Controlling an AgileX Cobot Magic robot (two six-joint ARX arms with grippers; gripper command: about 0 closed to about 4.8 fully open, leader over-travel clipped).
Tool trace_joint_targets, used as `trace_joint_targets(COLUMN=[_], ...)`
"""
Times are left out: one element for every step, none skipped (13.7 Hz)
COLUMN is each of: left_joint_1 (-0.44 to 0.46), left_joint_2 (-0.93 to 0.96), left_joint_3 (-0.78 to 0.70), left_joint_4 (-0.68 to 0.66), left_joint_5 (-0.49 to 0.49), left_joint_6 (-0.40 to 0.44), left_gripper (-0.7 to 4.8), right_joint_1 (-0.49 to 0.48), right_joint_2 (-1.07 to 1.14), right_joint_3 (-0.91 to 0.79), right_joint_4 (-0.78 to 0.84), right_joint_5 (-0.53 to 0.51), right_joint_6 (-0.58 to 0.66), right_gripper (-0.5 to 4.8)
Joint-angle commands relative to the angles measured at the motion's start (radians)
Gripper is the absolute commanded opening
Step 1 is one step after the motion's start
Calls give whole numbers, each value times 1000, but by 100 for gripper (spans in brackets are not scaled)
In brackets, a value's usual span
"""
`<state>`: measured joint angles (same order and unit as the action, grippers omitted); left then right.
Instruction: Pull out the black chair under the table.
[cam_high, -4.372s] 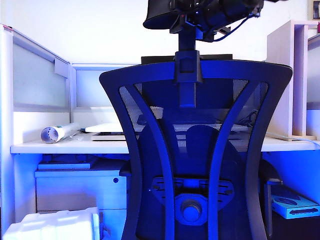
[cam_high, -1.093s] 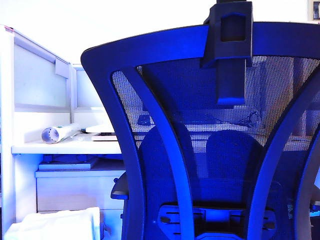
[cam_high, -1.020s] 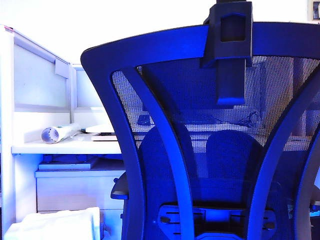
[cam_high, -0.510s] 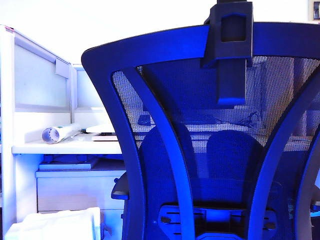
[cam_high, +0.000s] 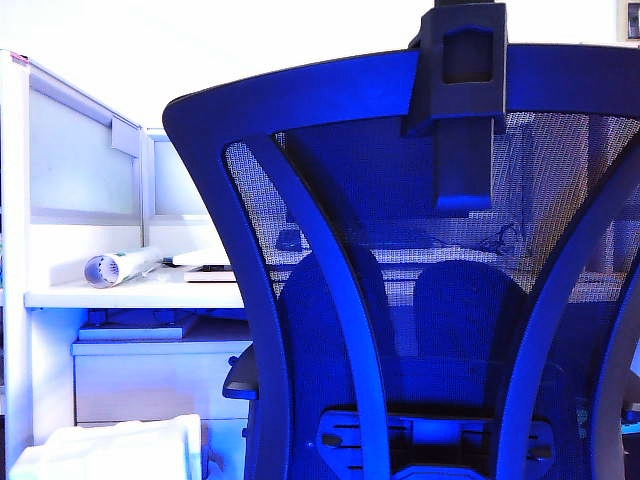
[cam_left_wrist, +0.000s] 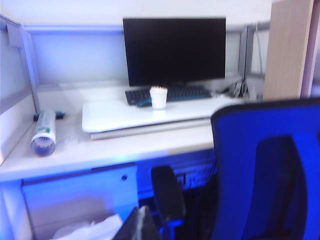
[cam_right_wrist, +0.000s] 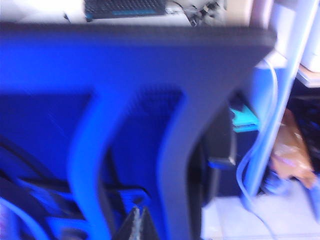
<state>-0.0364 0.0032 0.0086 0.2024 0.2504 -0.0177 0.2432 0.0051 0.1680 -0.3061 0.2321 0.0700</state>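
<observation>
My right pincer (cam_right_wrist: 138, 220) sits with fingertips pressed together, holding nothing; my left pincer (cam_left_wrist: 140, 222) likewise looks closed, tips meeting.

The black chair (cam_high: 420, 280) fills the exterior view so fully that its right side, seat and base are cut off, and its headrest runs past the top edge. Its back hides most of the table (cam_high: 130, 297) behind; through the mesh the desktop is only dim. Neither arm shows there. The right wrist view is blurred; only the closed tips of the right gripper (cam_right_wrist: 137, 225) show. The left gripper (cam_left_wrist: 140, 225) is likewise cropped, tips together.
</observation>
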Motion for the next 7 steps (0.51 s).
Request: trace_joint_targets(left_joint_1=[1,1,2,2,2,2,2], left_joint_2=[0,0,0,0,0,0,0], left_joint_3=[0,0,0,0,0,-1,-1], left_joint_4=[-39,-77,-100,-122,-167,-210,-270], left_joint_5=[-28,-106,-143,-176,-227,-261,-282], left_joint_6=[74,88,103,117,119,119,119], left_gripper=[-4,-4,-4,-4,-4,-4,-4], right_joint_1=[-71,-120,-138,-153,-167,-169,-169], right_joint_2=[-3,-3,-3,-3,-3,-4,-4], right_joint_3=[-26,-44,-55,-67,-91,-114,-128], right_joint_4=[36,43,46,47,48,47,39], right_joint_5=[-83,-108,-123,-131,-150,-151,-165], right_joint_6=[-19,-19,-19,-19,-19,-18,-18], right_gripper=[-1,-1,-1,-1,-1,-1,-1])
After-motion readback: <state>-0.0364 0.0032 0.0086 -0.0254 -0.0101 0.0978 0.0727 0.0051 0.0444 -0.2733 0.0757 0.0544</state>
